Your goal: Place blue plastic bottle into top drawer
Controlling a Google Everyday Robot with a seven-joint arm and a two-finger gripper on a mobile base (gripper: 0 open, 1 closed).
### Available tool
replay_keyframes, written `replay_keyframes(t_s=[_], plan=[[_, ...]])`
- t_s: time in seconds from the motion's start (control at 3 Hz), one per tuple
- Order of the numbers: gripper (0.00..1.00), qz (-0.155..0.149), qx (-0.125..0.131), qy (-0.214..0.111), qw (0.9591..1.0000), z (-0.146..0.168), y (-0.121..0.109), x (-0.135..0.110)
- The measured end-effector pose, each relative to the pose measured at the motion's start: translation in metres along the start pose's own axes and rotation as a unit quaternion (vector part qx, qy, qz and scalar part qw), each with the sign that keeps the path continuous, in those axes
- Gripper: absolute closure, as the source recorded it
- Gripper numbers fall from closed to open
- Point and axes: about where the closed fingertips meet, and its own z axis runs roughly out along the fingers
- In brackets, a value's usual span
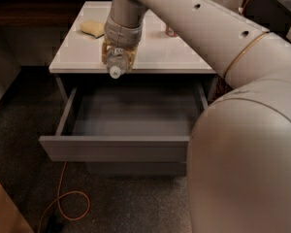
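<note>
**Above the cabinet's front edge: bottle held, not yet over the drawer's middle**

Item 1. Gripper [119, 57]: set at the end of the arm, with its fingers pressed against the blue plastic bottle [117, 65]. The bottle is pinched by its body and its white cap [115, 72] is pointed downward and forward.

Item 2. Top drawer [116, 148]: pulled out below and forward of the gripper, with a dark interior in which nothing is seen.

Item 3. White cabinet top [72, 57]: directly beneath and behind the gripper. A yellow object [93, 28] is lying behind and to the left of the gripper, and a red can [170, 31] behind and to the right, largely hidden by the arm.

Item 4. Orange cable [63, 203]: on the floor, well below and forward of the gripper.

Hazards, as judged:
- The cap appears level with the cabinet's front edge, so a release here could drop the bottle on the top or the lip rather than inside.
- A descent without forward travel could knock the bottle against that edge and loosen the grip.
- A release from this height could let the bottle bounce or roll toward the drawer wall.

Writing: none can be read. The bottle's label is not legible, and no lettering can be made out on the red can.
</note>
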Motion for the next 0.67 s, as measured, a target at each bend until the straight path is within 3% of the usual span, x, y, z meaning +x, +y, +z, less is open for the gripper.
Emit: replay_keyframes(t_s=[0.33, 0.67], plan=[[1.00, -0.035, 0.010, 0.007, 0.9993, -0.016, 0.004, -0.021], [1.00, -0.076, 0.006, -0.002, 0.9971, -0.029, 0.018, -0.060]])
